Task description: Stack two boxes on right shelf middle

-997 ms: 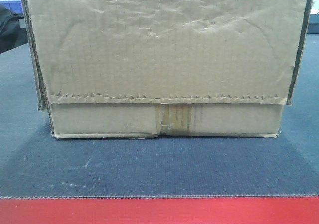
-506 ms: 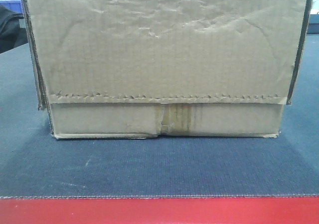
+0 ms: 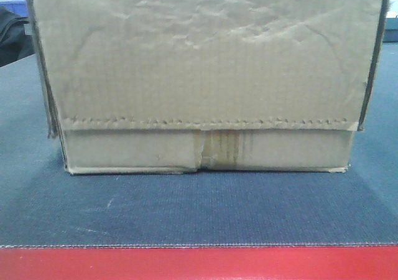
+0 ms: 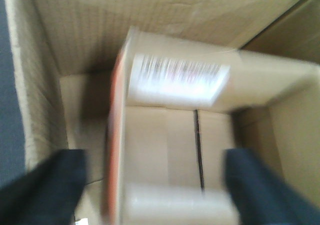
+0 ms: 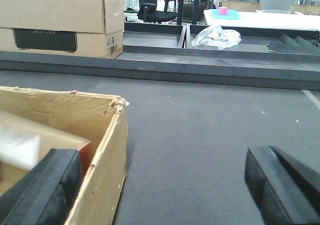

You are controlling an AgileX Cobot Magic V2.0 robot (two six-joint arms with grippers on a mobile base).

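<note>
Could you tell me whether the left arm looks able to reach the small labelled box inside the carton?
Probably yes: the carton is open on top, nothing covers the small box, and the left jaws stand wide apart on either side of it.

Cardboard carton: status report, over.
Left tool open over labelled inner box. Right tool open, empty. Open-topped cardboard carton on dark mat, not shelved.

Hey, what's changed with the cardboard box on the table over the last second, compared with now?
Nothing visibly changed. In the front view the box sits in the same place on the dark mat, and its serrated flap and tape strip look as before. The wrist views have no earlier pictures to compare.
</note>
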